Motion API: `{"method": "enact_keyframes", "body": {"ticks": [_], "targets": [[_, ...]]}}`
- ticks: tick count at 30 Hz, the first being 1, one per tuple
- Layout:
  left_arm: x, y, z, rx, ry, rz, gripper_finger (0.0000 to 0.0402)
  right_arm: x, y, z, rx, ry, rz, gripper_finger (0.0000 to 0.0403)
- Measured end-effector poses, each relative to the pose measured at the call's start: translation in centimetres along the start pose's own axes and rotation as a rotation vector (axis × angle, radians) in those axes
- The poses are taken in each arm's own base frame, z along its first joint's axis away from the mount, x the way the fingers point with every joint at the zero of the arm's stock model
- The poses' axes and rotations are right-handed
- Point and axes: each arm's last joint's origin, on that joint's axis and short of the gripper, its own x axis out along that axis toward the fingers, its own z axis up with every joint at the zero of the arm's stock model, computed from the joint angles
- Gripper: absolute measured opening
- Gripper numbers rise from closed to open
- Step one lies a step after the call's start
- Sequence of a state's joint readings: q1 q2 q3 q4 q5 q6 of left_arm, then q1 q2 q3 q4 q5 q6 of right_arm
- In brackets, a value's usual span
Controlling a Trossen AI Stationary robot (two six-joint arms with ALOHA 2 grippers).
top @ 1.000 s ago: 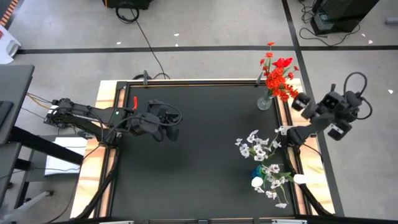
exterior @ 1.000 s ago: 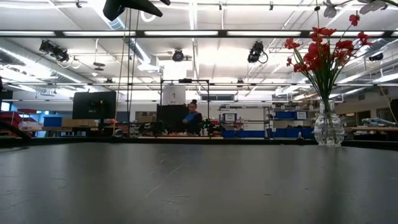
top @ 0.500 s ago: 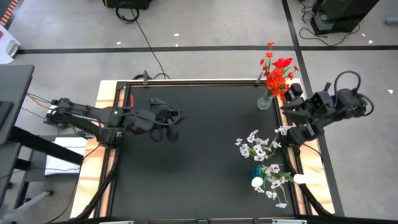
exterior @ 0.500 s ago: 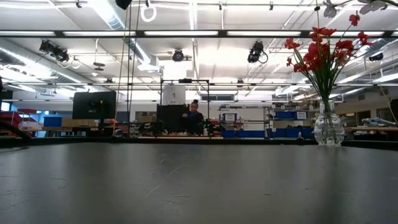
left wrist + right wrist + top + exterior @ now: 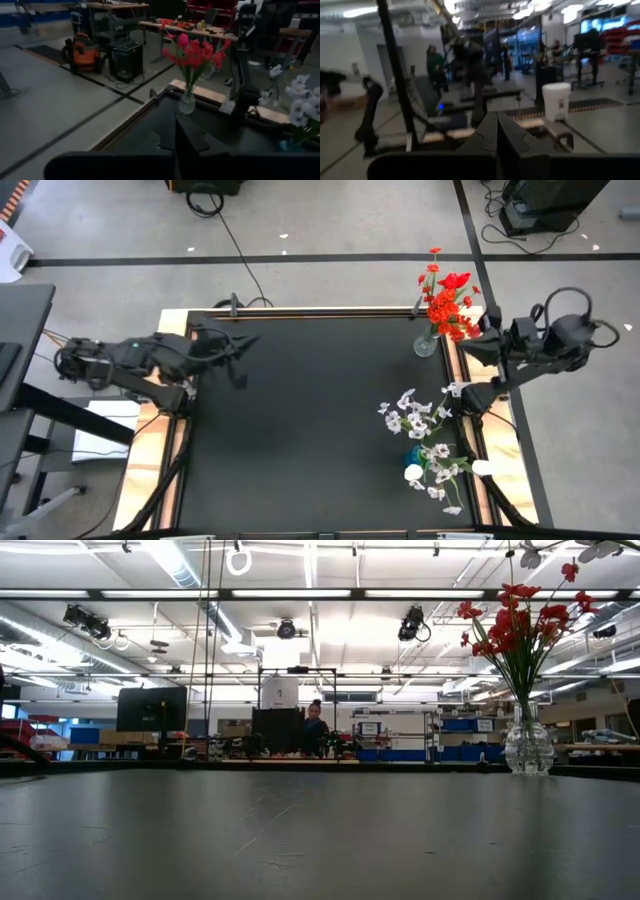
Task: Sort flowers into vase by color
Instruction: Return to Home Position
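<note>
- High view: red flowers (image 5: 447, 302) in clear glass vase (image 5: 426, 346), far right corner of table (image 5: 300, 440).
- White/pale-blue flowers (image 5: 415, 420) in blue vase (image 5: 414, 456), right edge twd near corner; one colour per vase, so sort looks done.
- Left gripper (image 5: 238, 345): fingers pressed together, empty, over far left edge; prob. parked clear of vases.
- Right gripper (image 5: 482, 342): pressed together, empty, just off right edge beside red bunch; prob. homing too.

Table top (image 5: 300, 430): plain black, pale wood border. Red flowers (image 5: 447, 305), upper right, in clear vase (image 5: 426, 345). White flowers (image 5: 415, 415), lower right, green stems, in blue vase (image 5: 413, 456). Floor (image 5: 330, 280): grey, black stripe. Arms (image 5: 150, 358): dark.
</note>
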State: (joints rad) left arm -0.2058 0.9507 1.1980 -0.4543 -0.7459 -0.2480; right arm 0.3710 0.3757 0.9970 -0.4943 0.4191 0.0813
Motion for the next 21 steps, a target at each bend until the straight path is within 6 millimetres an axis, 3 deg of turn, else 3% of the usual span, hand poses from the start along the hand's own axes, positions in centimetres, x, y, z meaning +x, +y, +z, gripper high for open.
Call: {"method": "enact_keyframes", "body": {"ticks": [4,8,17,21], "targets": [[-1.4,1.3,0.1,0.07,0.009,0.003,0.0003,-0.7,-0.4,-2.1,0.005,0.031,0.028,0.0004],[-2.0,2.3,-1.4,0.084,-0.008,0.0,0.0002,-0.8,-0.6,-3.9,-0.061,0.05,0.016,0.0003],[-3.5,5.3,-8.8,0.199,-0.128,-0.143,0.0001,1.2,-0.3,-7.3,-0.125,0.068,-0.074,0.0002],[-4.9,7.1,-10.7,0.162,-0.136,-0.171,0.0001,2.0,-0.3,-8.7,-0.163,-0.002,-0.167,0.0001]]}}
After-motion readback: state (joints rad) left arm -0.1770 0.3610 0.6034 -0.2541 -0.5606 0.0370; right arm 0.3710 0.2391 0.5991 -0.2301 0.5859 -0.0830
